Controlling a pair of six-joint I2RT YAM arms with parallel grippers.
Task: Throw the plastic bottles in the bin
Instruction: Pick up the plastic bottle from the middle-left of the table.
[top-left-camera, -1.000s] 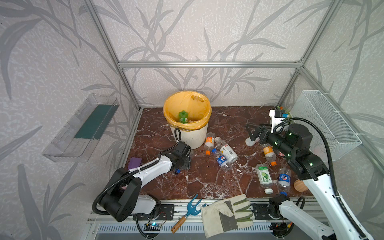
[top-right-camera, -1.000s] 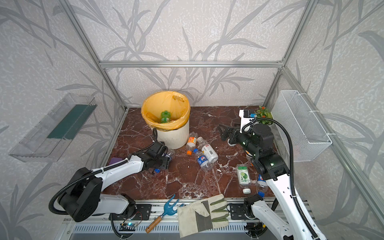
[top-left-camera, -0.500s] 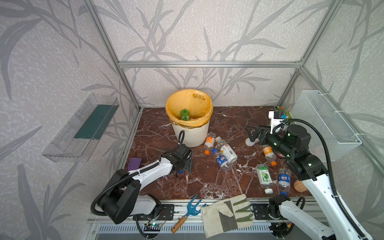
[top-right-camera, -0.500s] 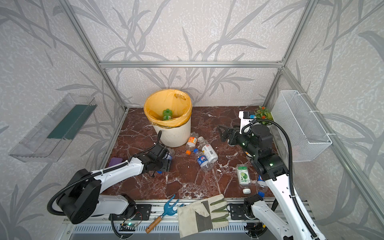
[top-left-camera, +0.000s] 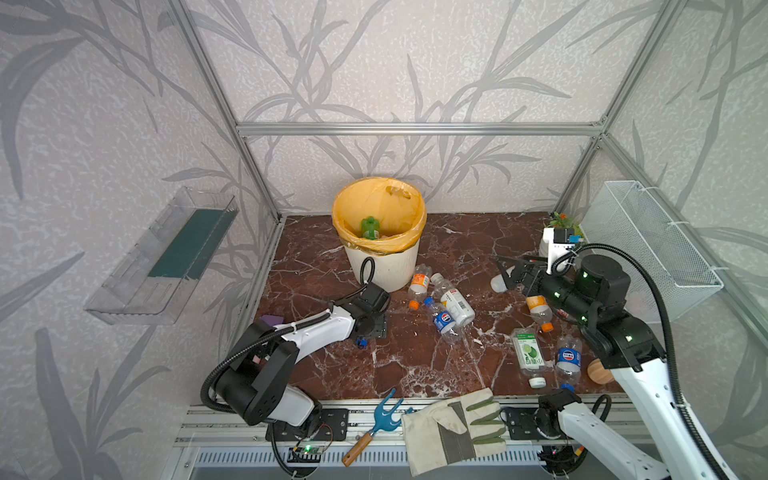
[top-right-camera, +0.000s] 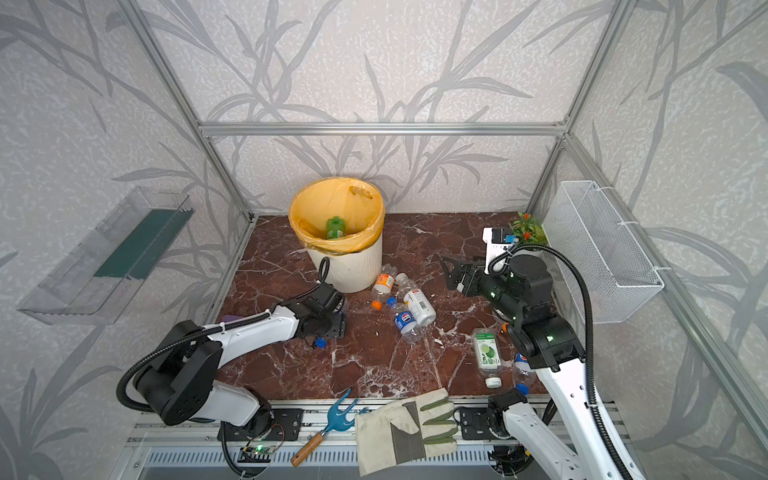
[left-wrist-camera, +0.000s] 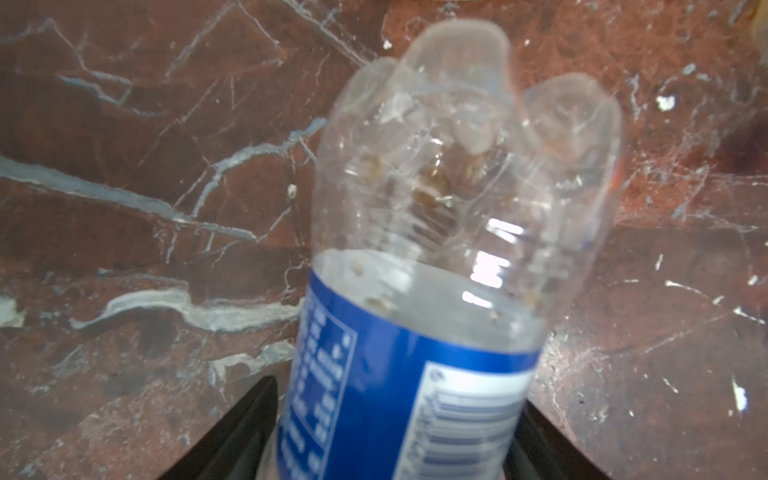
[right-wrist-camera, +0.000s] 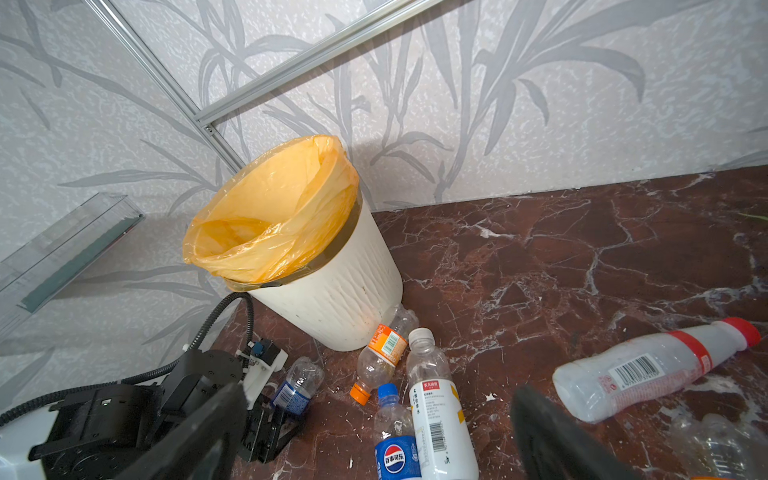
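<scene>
**Bottle clear-up under way.** A red-brown marble tabletop (top-left-camera: 419, 361) fills the floor of a wallpapered, aluminium-framed booth. At its back stands the bin (top-left-camera: 390, 266), a cream ribbed bucket lined with a yellow-orange bag, upright and open. A white wire basket (top-left-camera: 648, 241) hangs on the right wall, and a clear shelf (top-left-camera: 166, 257) on the left.

The left gripper (top-left-camera: 372, 326) reaches down just in front of the bin. In the left wrist view its jaws stand partly apart, one against each side of a blue-labelled bottle (left-wrist-camera: 415, 353). Whether that bottle is clear of the marble cannot be told. The right gripper (top-left-camera: 512, 268) hovers over the right side of the tabletop with its jaws spread wide and nothing between them. A milky bottle (right-wrist-camera: 648, 374) with a red cap lies on its side nearby.

A work glove (top-left-camera: 453, 424) and a blue hand rake (top-left-camera: 380, 415) lie on the front rail.

Of the plastic bottles, a green bottle (top-left-camera: 369, 227) rests inside the bin. Three more lie bunched at its foot:
- an orange-labelled bottle (top-left-camera: 419, 282)
- a white-labelled bottle (top-left-camera: 457, 303)
- a Pepsi bottle (top-left-camera: 444, 322)

Under and beside the right arm (top-left-camera: 623, 336) lie three others:
- an orange-capped bottle (top-left-camera: 539, 309)
- a lime-labelled bottle (top-left-camera: 528, 353)
- a second Pepsi bottle (top-left-camera: 568, 359)
</scene>
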